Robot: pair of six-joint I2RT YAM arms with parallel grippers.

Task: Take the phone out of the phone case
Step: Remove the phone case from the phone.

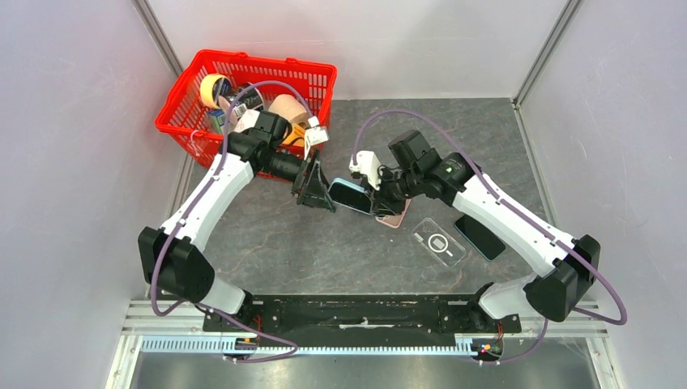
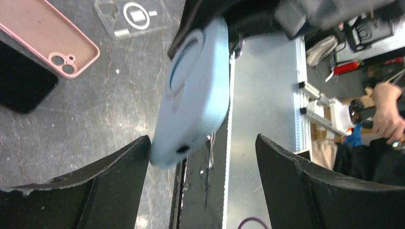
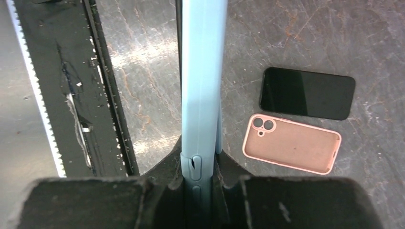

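Note:
A light blue phone case (image 1: 350, 195) hangs edge-up above the table's middle, and the dark face of the phone shows inside its rim in the top view. My right gripper (image 3: 200, 153) is shut on one end of the blue case (image 3: 200, 71), which runs straight out from the jaws. My left gripper (image 2: 201, 140) stands open at the other end. A corner of the case (image 2: 198, 90) sits between its fingers, against the left finger (image 2: 129, 162) and well apart from the right one.
An empty pink case (image 3: 291, 143), a black phone (image 3: 308, 93) and a clear case (image 1: 438, 241) lie on the table under and to the right of the grippers. A red basket (image 1: 267, 58) of odds and ends stands at the back left.

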